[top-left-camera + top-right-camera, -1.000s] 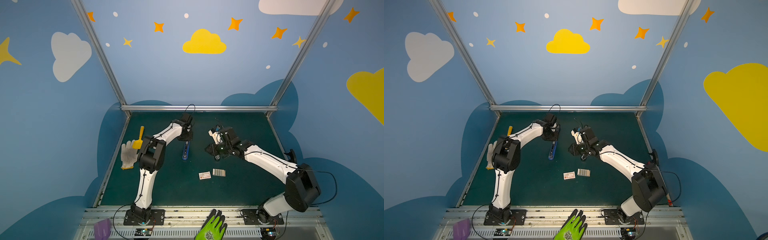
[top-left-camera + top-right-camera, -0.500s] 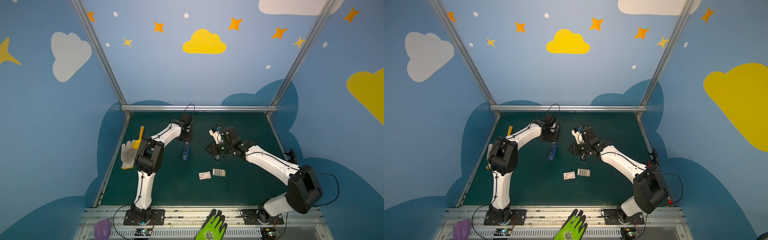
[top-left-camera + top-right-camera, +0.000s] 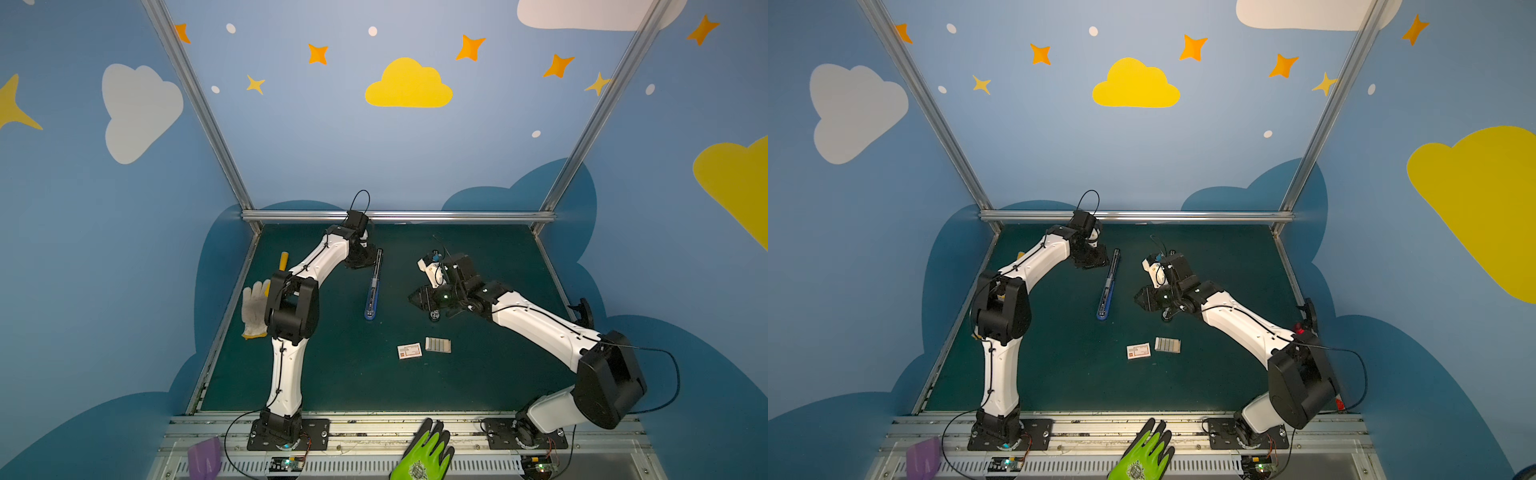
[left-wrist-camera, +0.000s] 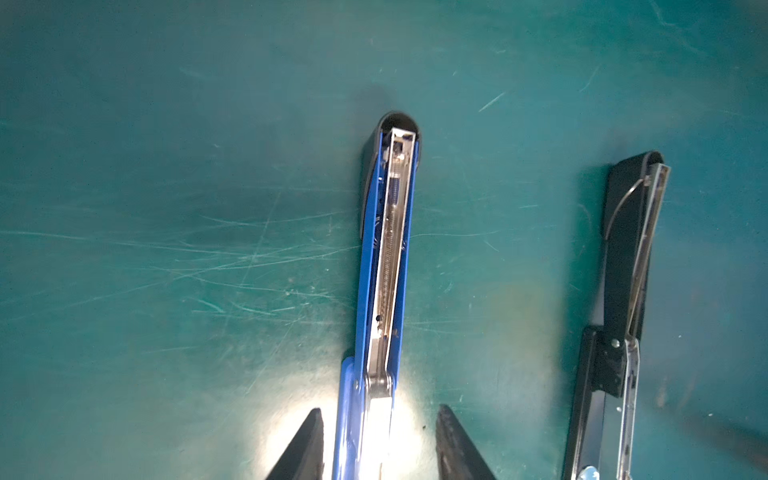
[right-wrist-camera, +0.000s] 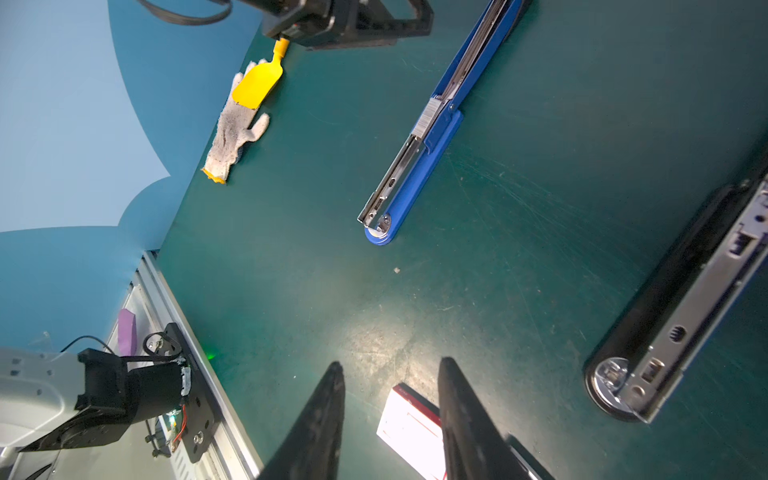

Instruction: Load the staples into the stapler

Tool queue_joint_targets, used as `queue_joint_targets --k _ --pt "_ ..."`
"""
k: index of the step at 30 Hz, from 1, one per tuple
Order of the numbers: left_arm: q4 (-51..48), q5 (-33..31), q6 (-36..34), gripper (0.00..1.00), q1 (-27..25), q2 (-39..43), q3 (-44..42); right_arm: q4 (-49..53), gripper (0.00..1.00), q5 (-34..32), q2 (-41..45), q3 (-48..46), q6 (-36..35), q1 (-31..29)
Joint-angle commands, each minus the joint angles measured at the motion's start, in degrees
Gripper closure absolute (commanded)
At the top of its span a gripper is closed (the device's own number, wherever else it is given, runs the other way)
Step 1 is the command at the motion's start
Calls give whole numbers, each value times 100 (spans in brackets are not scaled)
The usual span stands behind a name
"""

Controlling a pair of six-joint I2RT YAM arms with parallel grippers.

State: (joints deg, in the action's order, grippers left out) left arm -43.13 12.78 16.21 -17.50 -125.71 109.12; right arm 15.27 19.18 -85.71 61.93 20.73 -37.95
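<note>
The blue stapler (image 3: 372, 291) lies opened flat on the green mat in both top views (image 3: 1105, 293). In the left wrist view its cover (image 4: 388, 249) runs away from my left gripper (image 4: 378, 409). The jaws stand open on either side of the stapler without touching it. A short ribbed silvery piece (image 5: 428, 116) sits on its rail by the hinge; I cannot tell what it is. The staples (image 3: 437, 345) lie in their pale tray nearer the front (image 3: 1168, 345). My right gripper (image 5: 390, 363) is open and empty above the mat, right of the stapler (image 3: 413, 297).
A black stapler (image 5: 673, 316), also opened, lies mostly under my right arm (image 4: 623, 257). A white box with a red mark (image 3: 409, 351) sits beside the tray. A knitted glove (image 3: 253, 307) and yellow scoop (image 3: 283, 261) are at the left edge. A green glove (image 3: 424, 457) lies on the front rail.
The left arm's elbow has shifted slightly to the left. The blue stapler, the tray and the box lie where they were, and the right arm has barely moved.
</note>
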Motion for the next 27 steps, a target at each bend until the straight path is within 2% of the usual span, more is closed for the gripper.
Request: queue_joint_targets --k 1,10,17,19,27 --pt "-483 104 139 53 23 -338 339 -68 61 87 -112 153 -3 -78" --pt "-651 -12 137 54 27 -730 567 -51 62 -1 -60 56 -13 -89" --pt "-652 -29 137 59 14 -744 420 -55 62 -50 -42 38 -11 -88" --pt "-638 -210 121 61 10 -714 340 -59 62 -61 -20 30 -12 -89" --pt "-635 -251 98 61 9 -726 295 -50 62 -112 68 -48 4 -85"
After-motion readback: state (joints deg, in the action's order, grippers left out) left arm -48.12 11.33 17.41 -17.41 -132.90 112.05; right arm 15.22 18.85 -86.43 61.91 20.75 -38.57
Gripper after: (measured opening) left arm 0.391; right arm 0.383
